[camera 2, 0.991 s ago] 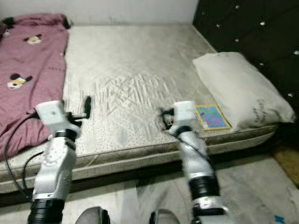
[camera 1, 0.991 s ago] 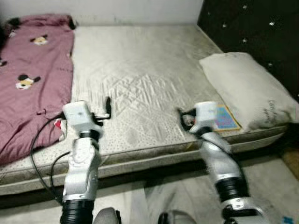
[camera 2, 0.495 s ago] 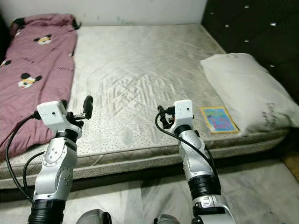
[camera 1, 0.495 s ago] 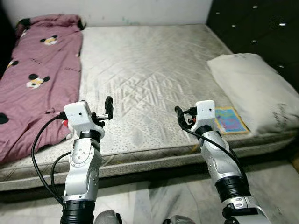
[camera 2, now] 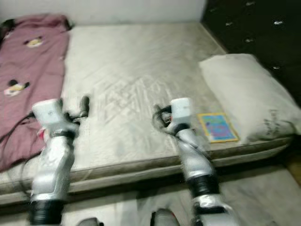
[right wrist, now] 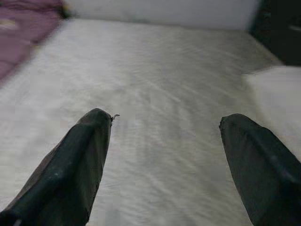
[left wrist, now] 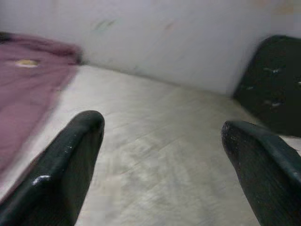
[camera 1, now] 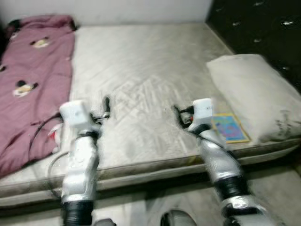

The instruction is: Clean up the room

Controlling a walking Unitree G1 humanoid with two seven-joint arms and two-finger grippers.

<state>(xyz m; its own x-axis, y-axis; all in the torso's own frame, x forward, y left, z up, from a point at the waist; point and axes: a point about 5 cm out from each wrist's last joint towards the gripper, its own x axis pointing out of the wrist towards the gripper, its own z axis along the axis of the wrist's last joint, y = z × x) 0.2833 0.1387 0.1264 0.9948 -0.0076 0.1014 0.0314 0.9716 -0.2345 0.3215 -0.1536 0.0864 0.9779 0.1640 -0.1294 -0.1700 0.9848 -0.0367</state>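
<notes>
Both grippers, left [camera 1: 106,104] and right [camera 1: 178,113], hover with jaws released above the bed's [camera 1: 141,70] near edge at lower centre, wide bare mattress ahead, pink blanket [camera 1: 28,80] upper left, pillow [camera 1: 249,94] and booklet [camera 1: 229,128] at right edge.

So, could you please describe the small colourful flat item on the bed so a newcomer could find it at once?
Start at the bare quilted mattress, then go to the cream pillow by the dark headboard. At the pillow's near corner, by the mattress edge, lies a thin square booklet: its yellow border and bright blue-pink cover are the one vivid patch there.
</notes>
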